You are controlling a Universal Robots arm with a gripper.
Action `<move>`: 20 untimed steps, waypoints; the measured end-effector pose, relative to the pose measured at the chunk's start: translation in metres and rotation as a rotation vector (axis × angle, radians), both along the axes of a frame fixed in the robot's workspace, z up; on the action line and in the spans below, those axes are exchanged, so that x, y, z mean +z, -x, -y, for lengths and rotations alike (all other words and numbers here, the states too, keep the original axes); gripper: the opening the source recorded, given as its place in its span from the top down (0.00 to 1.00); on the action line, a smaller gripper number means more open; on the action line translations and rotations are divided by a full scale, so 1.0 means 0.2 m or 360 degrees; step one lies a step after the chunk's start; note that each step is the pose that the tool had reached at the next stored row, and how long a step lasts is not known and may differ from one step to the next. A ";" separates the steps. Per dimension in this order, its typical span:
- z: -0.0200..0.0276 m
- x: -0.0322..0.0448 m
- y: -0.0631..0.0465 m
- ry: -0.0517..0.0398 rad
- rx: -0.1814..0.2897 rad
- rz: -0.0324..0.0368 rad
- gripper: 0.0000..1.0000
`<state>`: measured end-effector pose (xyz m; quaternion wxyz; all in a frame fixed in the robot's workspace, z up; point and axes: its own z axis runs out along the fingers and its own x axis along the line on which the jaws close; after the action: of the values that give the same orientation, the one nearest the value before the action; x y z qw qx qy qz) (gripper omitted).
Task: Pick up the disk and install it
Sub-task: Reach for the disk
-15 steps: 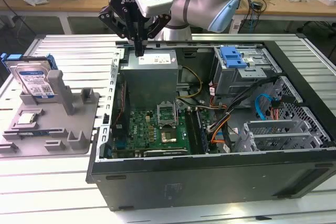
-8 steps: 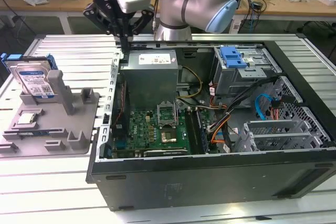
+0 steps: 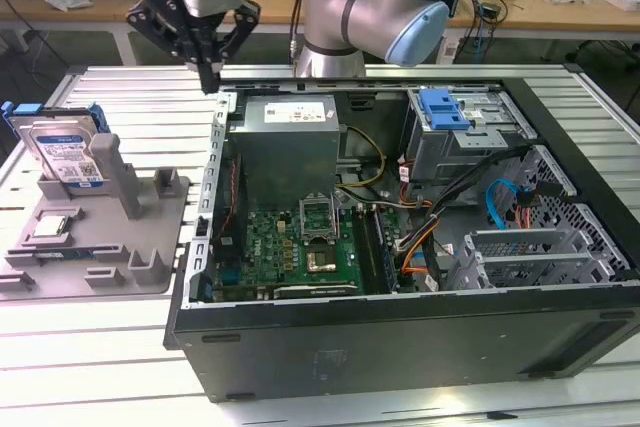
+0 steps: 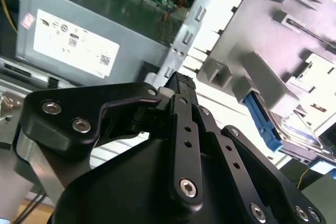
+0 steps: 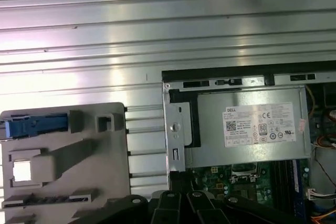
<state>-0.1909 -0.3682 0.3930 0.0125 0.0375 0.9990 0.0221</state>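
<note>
The disk [image 3: 66, 152], a silver hard drive with a white-and-blue label and a blue carrier frame, stands upright in a slot of the grey fixture [image 3: 150, 237] at the exterior view's left. The disk [image 4: 300, 131] also appears in the second wrist view, and its blue frame edge [image 5: 37, 126] in the first wrist view. My gripper [image 3: 209, 75] hangs above the case's far left corner, to the exterior view's right of the disk and well apart from it. The black fingers [image 4: 181, 90] are pressed together, shut, with nothing between them.
The open computer case [image 3: 400, 337] fills the middle, with a grey power supply [image 3: 290, 142], the motherboard [image 3: 300, 242] and a drive cage with a light-blue latch [image 3: 445, 109]. A small square chip [image 3: 50, 229] lies on the fixture. The slatted metal table [image 3: 90, 347] lies around them.
</note>
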 end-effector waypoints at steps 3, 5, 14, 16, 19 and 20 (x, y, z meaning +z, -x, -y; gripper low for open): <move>-0.038 -0.001 0.09 0.0000 0.0000 0.0000 0.89; -0.055 -0.001 0.13 0.0000 0.0000 0.0000 0.89; -0.147 -0.005 0.42 0.0000 0.0000 0.0000 0.89; -0.159 -0.005 0.46 0.0000 0.0000 0.0000 0.89; -0.180 -0.007 0.54 0.0000 0.0000 0.0000 0.89; -0.185 -0.007 0.55 0.0000 -0.0001 0.0000 0.89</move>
<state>-0.3014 -0.3313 0.3916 0.0125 0.0377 0.9990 0.0221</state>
